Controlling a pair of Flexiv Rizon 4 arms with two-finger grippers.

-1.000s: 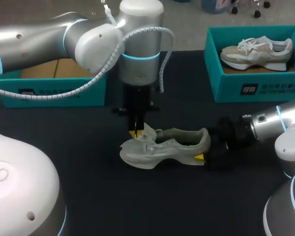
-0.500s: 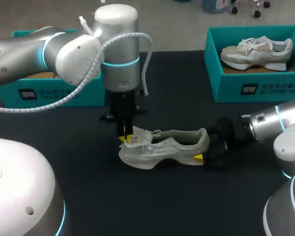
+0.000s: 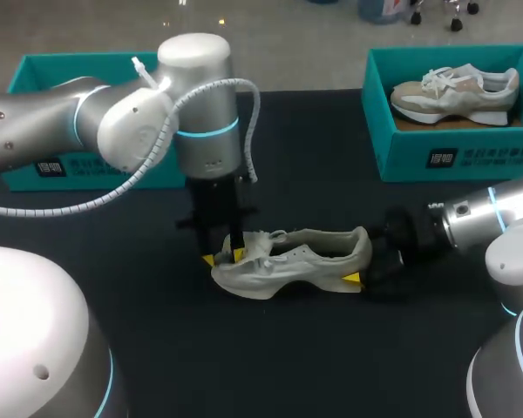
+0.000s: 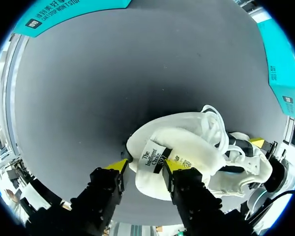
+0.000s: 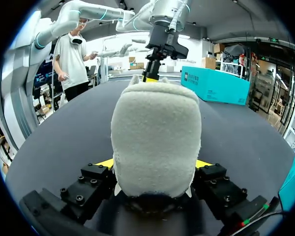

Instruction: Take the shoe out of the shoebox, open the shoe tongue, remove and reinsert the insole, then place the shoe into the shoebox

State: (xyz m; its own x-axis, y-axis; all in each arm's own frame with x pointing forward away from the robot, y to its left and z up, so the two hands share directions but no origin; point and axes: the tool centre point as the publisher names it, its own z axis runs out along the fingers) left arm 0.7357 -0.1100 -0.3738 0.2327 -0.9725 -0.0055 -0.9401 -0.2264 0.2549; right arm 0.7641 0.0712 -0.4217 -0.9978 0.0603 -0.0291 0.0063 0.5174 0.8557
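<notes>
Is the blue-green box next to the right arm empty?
No, the teal box has a beige sneaker resting inside it.

Open stretch of counter [image 3: 270, 348] in front of shoe [image 3: 296, 257]: widest passage. Toe end blocked from above by left hand [image 3: 223, 257]. Left arm [image 3: 113, 131] spans over left box [image 3: 96, 170], covering most of it. Heel end blocked by right hand [image 5: 154, 163], clamped on both sides. Behind shoe, open counter strip up to right box [image 3: 453, 157], which is filled by second shoe [image 3: 458, 91].
</notes>
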